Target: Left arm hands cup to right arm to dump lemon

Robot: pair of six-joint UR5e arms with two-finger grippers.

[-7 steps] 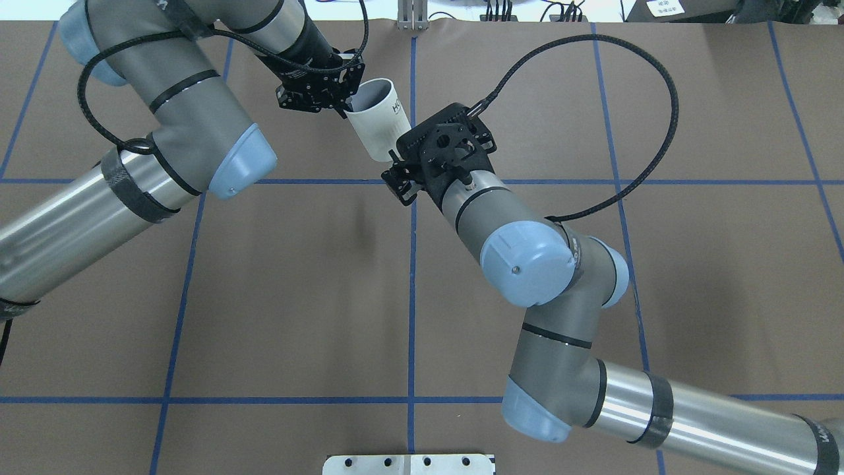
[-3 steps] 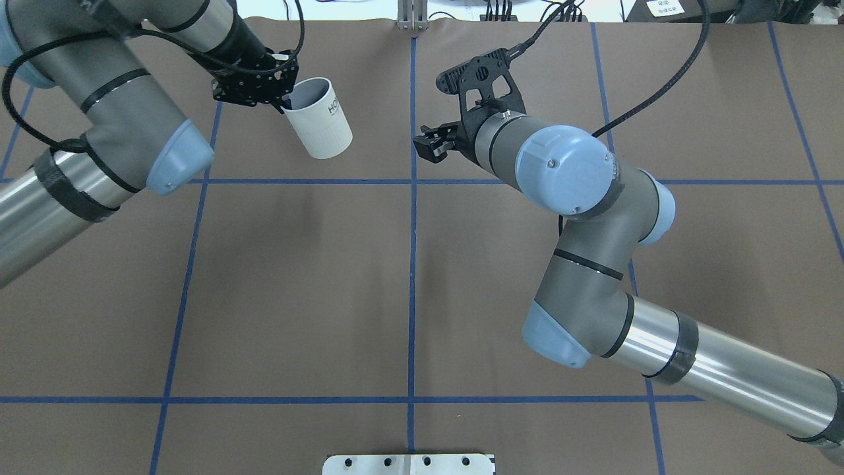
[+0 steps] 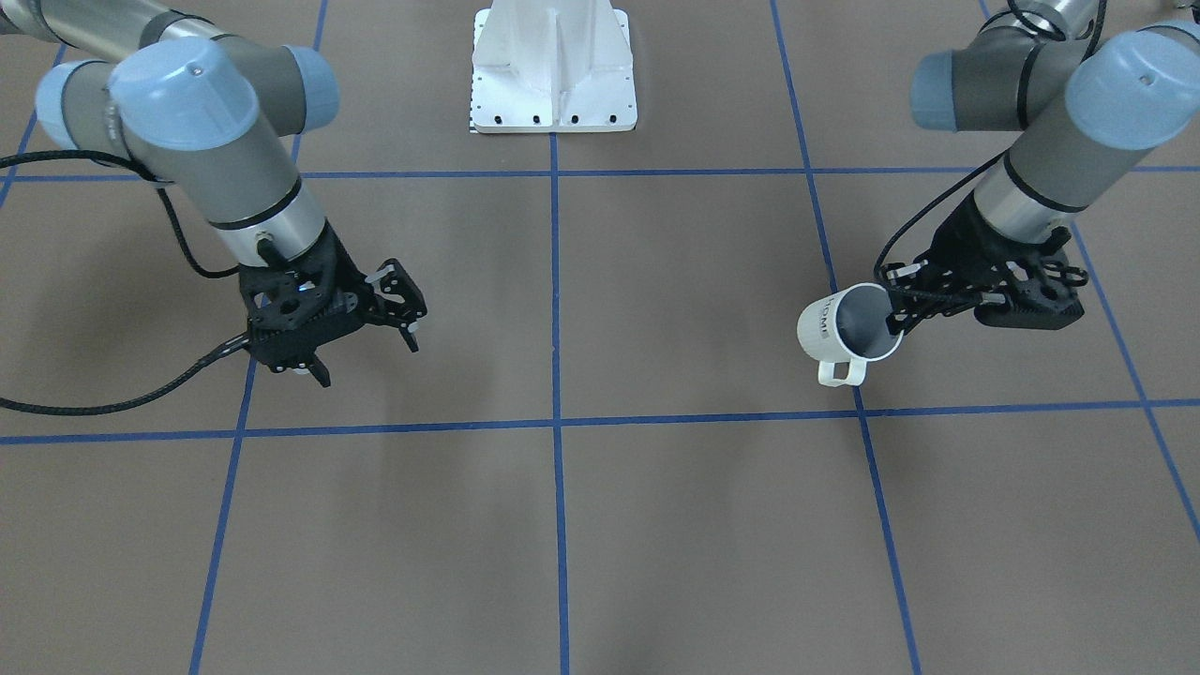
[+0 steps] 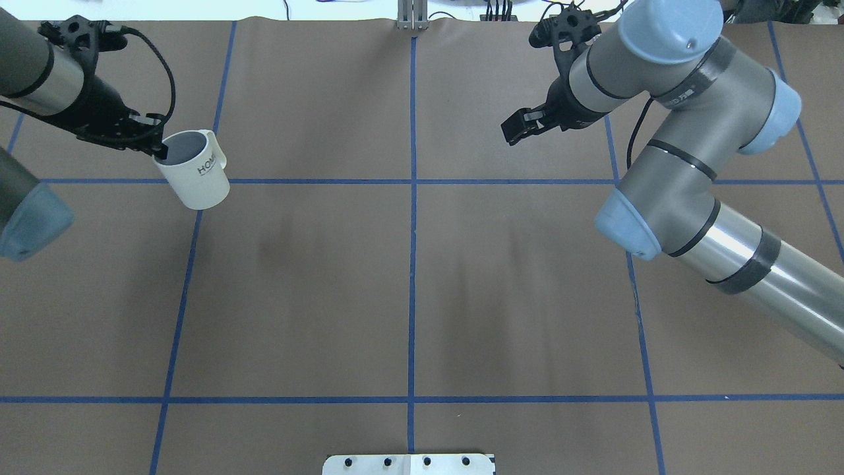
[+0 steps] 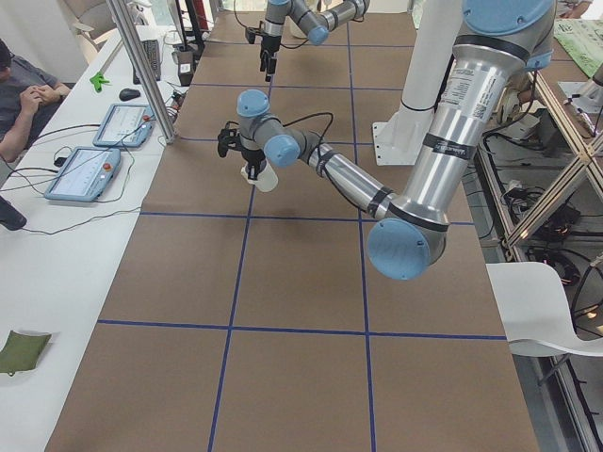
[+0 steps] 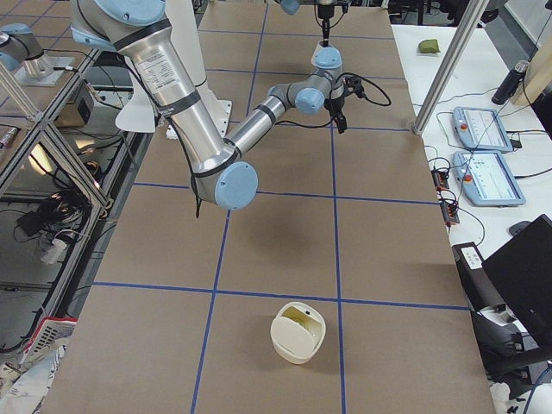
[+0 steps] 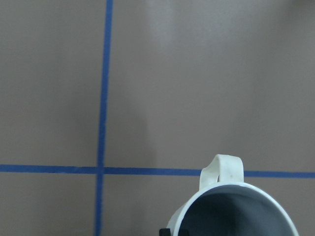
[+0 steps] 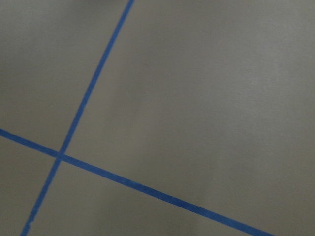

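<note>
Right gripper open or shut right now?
Open: the right gripper has its fingers apart, empty. The cup hangs by its rim from the left gripper.

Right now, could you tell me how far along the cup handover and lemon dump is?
Done: the left gripper has the cup lifted, pinched at its rim. In hand: nothing shared; the right gripper hangs open and empty across the table. Left: setting the cup down. No lemon shows in the cup's visible interior.

Grey arms [image 4: 682,168] carry pale-blue caps [image 4: 669,20] and black pincers [image 4: 515,130]
</note>
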